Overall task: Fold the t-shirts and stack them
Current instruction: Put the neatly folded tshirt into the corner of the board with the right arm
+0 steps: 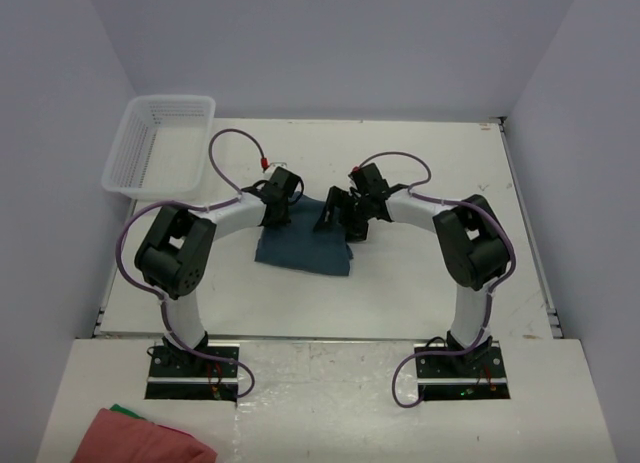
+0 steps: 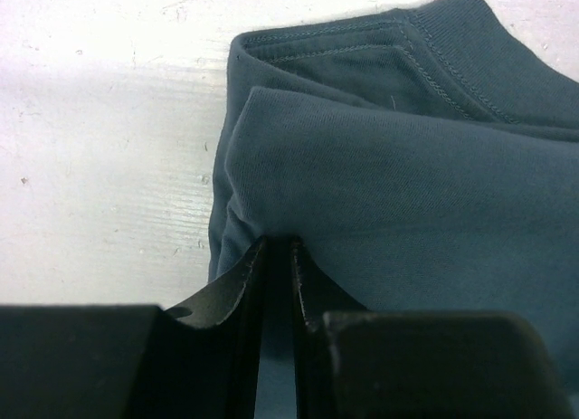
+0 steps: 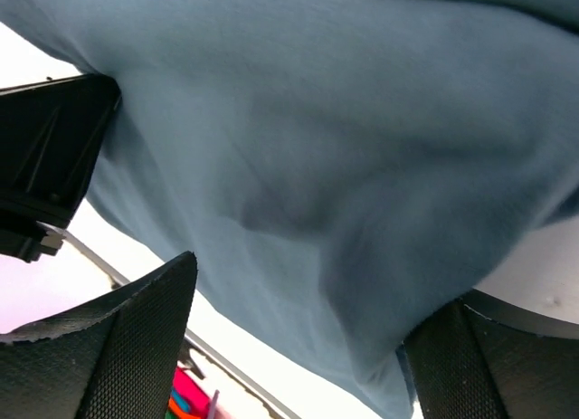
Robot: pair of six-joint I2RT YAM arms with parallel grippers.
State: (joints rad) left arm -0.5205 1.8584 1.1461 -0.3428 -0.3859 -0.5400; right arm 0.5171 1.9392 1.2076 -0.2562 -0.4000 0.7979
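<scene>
Left wrist: left pincer (image 2: pixel 276 256) pinched on folded t-shirt (image 2: pixel 407 193), collar (image 2: pixel 443 52) pointing away; right wrist: right pincer (image 3: pixel 308 297) gapes wide around it.

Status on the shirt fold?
Left gripper shut on t-shirt edge. Right gripper open, fabric lying across it. Shirt folded in layers. Basket far left, clear of it.

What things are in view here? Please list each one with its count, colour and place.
t-shirt: 1, dark teal-blue, folded, middle of the table
basket: 1, white plastic mesh, far left of the table
cloth: 1, pink-red with a green edge, near left corner, in front of the arm bases
table: 1, white
left gripper: 1, black, shut on the t-shirt's edge
right gripper: 1, black, open, t-shirt fabric between its fingers
</scene>
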